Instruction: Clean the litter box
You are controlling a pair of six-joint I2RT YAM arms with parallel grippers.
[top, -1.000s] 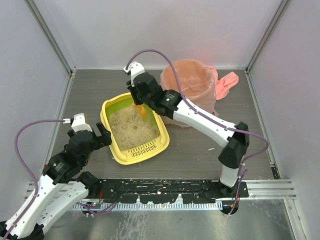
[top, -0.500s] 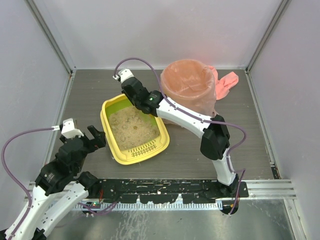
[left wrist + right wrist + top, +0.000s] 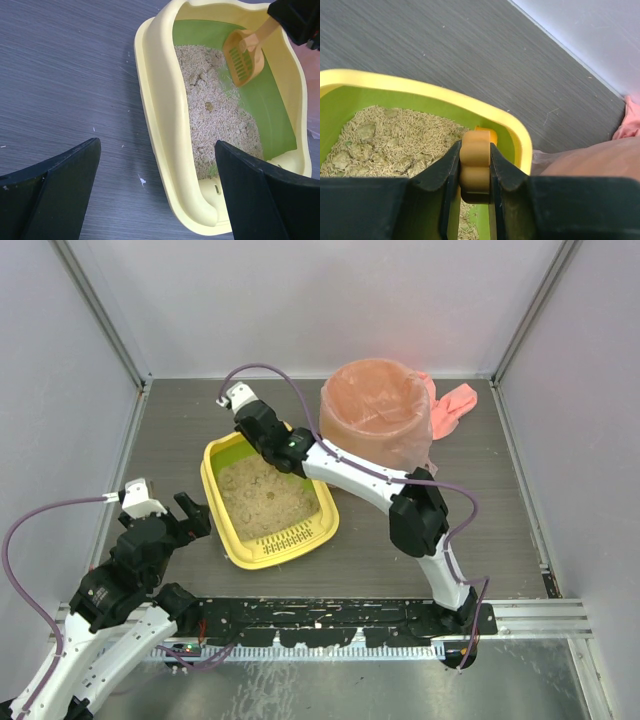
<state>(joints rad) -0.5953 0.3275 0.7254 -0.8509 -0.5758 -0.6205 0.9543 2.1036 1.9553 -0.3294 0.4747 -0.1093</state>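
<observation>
The yellow litter box with green inner wall and beige litter lies left of centre, its slotted ledge toward the arms. My right gripper is over the box's far end, shut on the handle of the orange slotted scoop. The left wrist view shows the scoop's head just above the litter by the green far wall. Clumps lie in the litter near it. My left gripper is open and empty, just left of the box's near left rim.
A round bin lined with a pink bag stands right behind the box, touching distance from its far right corner. A pink cloth lies right of the bin. Grey walls close in the table on three sides.
My right gripper has moved down at the box's far end with the scoop. My left arm drew back toward the near left, then stayed still.
</observation>
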